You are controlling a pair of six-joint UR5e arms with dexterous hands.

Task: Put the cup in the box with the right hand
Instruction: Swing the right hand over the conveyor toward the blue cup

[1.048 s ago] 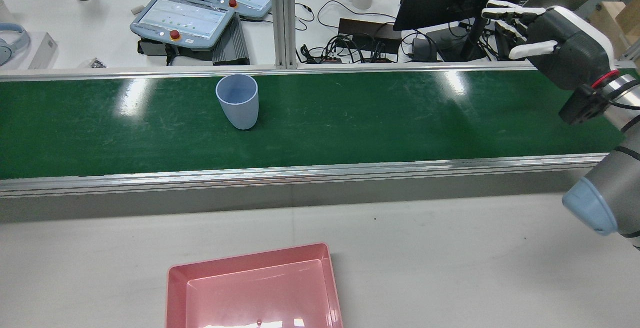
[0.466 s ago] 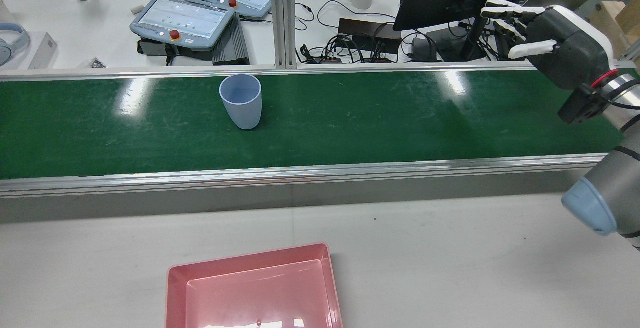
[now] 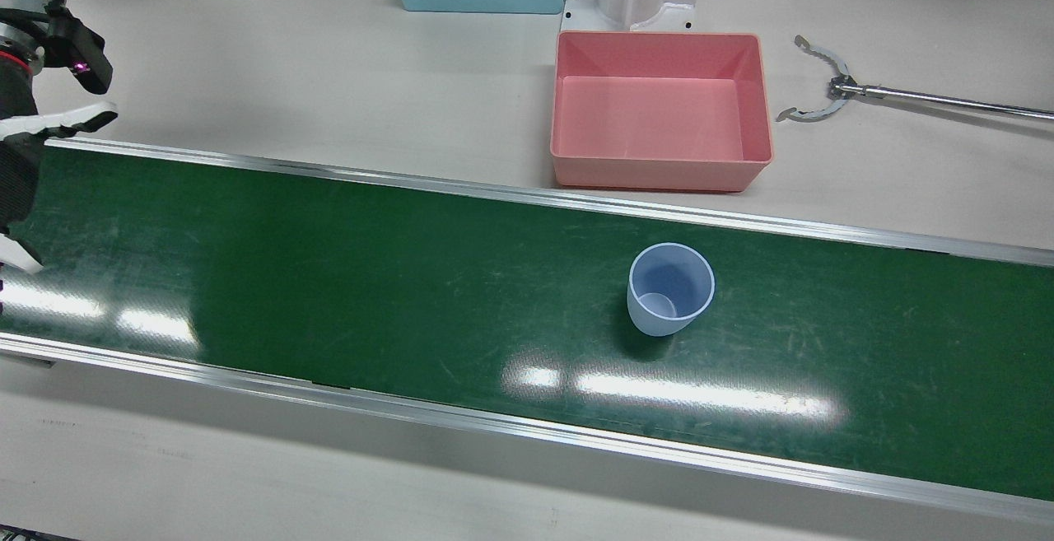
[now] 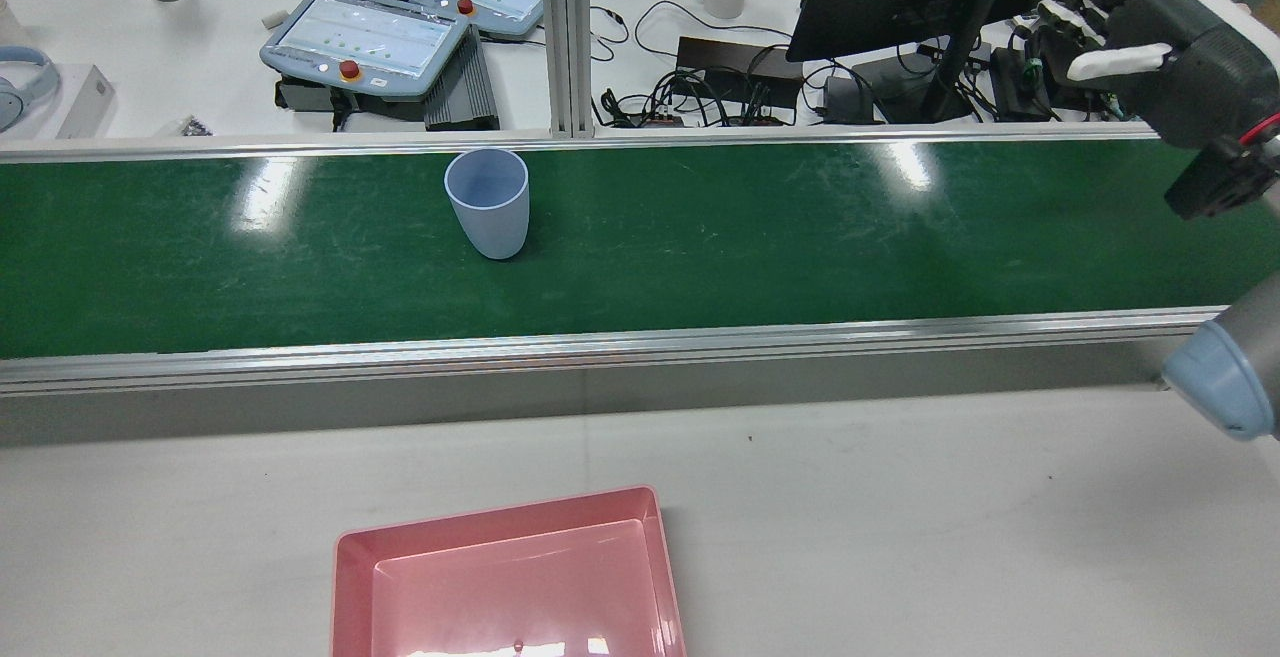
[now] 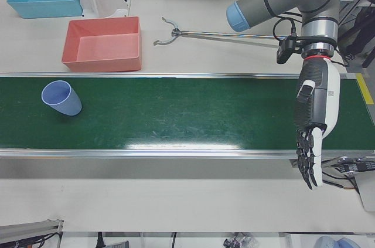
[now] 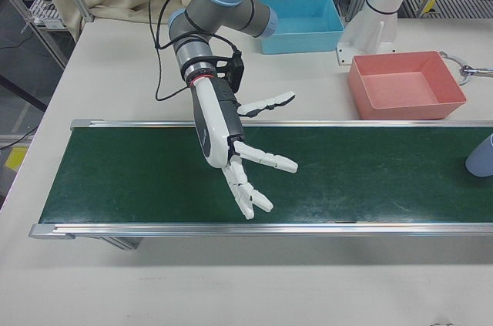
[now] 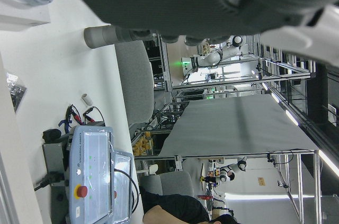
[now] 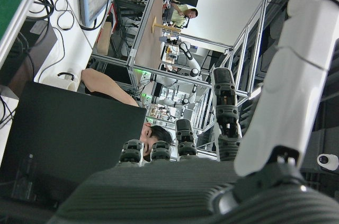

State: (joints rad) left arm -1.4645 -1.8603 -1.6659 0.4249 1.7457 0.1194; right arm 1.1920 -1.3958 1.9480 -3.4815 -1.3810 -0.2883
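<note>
1. Right hand [image 6: 231, 137] hangs over the green belt [image 6: 139, 172], fingers [image 6: 266, 159] spread wide, holding nothing.
2. Left hand [image 5: 313, 113] reaches out nearly level over the belt's other end, fingers straight and apart, empty.
3. Blue cup [image 3: 669, 288] stands upright on the belt, well apart from both hands.
4. Pink box [image 3: 659, 104] sits off the belt at the cup's 12 o'clock in the front view.
</note>
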